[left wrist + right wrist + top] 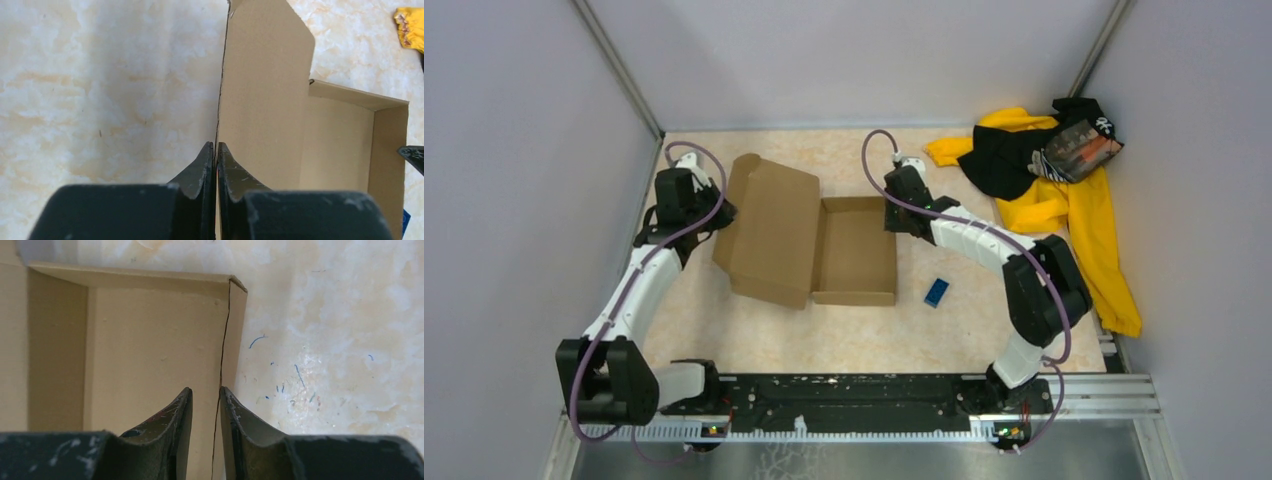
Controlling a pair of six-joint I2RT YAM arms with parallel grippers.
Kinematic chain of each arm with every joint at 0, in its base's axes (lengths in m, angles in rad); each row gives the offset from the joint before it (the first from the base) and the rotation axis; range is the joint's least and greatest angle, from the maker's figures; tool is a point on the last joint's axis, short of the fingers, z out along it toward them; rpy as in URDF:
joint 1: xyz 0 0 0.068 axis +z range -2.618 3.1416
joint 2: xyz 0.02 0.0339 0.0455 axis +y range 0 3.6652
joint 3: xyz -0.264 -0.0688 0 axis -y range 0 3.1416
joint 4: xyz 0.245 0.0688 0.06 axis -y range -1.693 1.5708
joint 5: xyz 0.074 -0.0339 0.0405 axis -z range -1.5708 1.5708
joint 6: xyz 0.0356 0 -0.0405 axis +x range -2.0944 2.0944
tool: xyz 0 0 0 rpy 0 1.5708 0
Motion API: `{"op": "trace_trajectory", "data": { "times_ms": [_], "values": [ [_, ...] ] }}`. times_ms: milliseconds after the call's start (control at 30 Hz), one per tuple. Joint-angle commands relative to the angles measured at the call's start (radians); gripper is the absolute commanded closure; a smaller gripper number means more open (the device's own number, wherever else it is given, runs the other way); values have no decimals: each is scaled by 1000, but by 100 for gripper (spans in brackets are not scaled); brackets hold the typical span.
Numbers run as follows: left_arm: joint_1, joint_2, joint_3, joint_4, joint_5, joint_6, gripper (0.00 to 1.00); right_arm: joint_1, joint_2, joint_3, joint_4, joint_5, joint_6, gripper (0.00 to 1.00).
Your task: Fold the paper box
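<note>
- The paper box (859, 255) (265, 100) (150, 350) sat pretty much mid-table, half done: shallow tray on the right with its walls up, and the big lid panel on the left, hinged at the tray's left side and tilted up off the table (774, 335).
- The left gripper (721, 216) (215, 150) was at the lid's outer left edge. In the wrist view its fingers were pressed together with the thin cardboard edge pinched between them.
- The right gripper (891, 214) (205, 395) was on the other side, at the tray's right wall near the far corner. One finger was inside the tray and one outside, and the narrow gap showed mostly tray floor, so it didn't look clamped on that wall.
- So the box was basically between the two arms, one at each end.
- A small blue block (936, 292) lay on the table just off the tray's near right corner, not touching it.
- The yellow-and-black cloth pile (1084, 215) (410, 25) was heaped in the far right corner, well apart from the box, behind the right arm.
- Inside the tray I only saw its own brown floor and walls, plus that one right-hand finger poking in.
</note>
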Motion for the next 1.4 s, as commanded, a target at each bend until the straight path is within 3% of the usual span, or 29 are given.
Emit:
{"op": "trace_trajectory", "data": {
  "times_ms": [0, 233, 500, 700, 933, 1133, 1367],
  "values": [
    [-57, 29, 107, -63, 7, 50, 91, -3, -164, 0, 1, -7, -27, 73],
    [-226, 123, 286, -192, -169, 124, 92, -27, -351, -50, -65, -4, -48, 72],
    [-288, 198, 455, -323, -301, 260, 94, -108, -505, -122, -115, -80, -99, 69],
    [-334, 200, 489, -357, -336, 376, 94, -119, -479, -197, -6, -244, -283, 70],
    [-435, 191, 430, -333, -362, 517, 94, -119, -400, -225, 148, -413, -499, 70],
    [-532, 199, 367, -270, -464, 634, 93, -119, -353, -222, 216, -413, -569, 70],
    [-556, 207, 407, -198, -442, 743, 93, -119, -372, -245, 244, -365, -569, 69]
  ]
}}
